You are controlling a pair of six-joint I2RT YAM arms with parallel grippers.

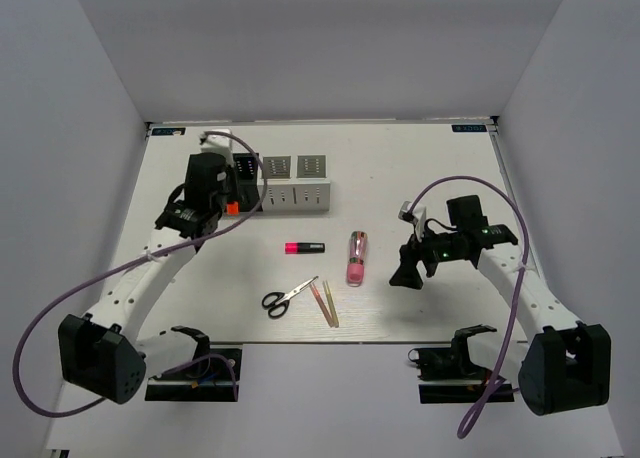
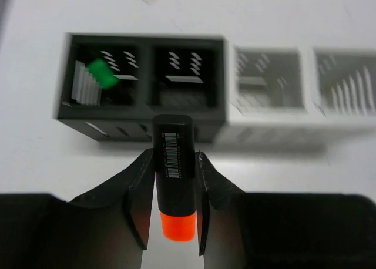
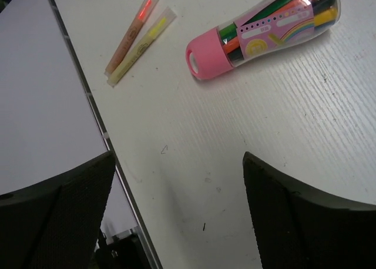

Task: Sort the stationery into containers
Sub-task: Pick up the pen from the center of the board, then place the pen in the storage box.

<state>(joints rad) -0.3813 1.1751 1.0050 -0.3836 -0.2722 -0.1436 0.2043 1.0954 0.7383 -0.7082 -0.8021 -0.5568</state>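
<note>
Placing is the step in hand: left jaws are clamped on the orange marker [image 2: 173, 137], cap toward the wrist, its black end at the near wall of the black box [image 2: 147, 40], whose left cell holds a green marker [image 2: 103, 74]. Next move, I judge, calls for carrying it over a cell and letting go. Right jaws stand wide apart, empty, over the desk [image 3: 294, 116] near the pink tube [image 3: 264, 31], likely their next pick

The black organizer's [image 2: 117, 129] left compartment is partly taken up by a green-capped marker [image 2: 103, 74]; the right one is left free. Bare tabletop [image 3: 235, 128] is left between the right claw [image 3: 178, 160] and the pink tube [image 3: 258, 31].
</note>
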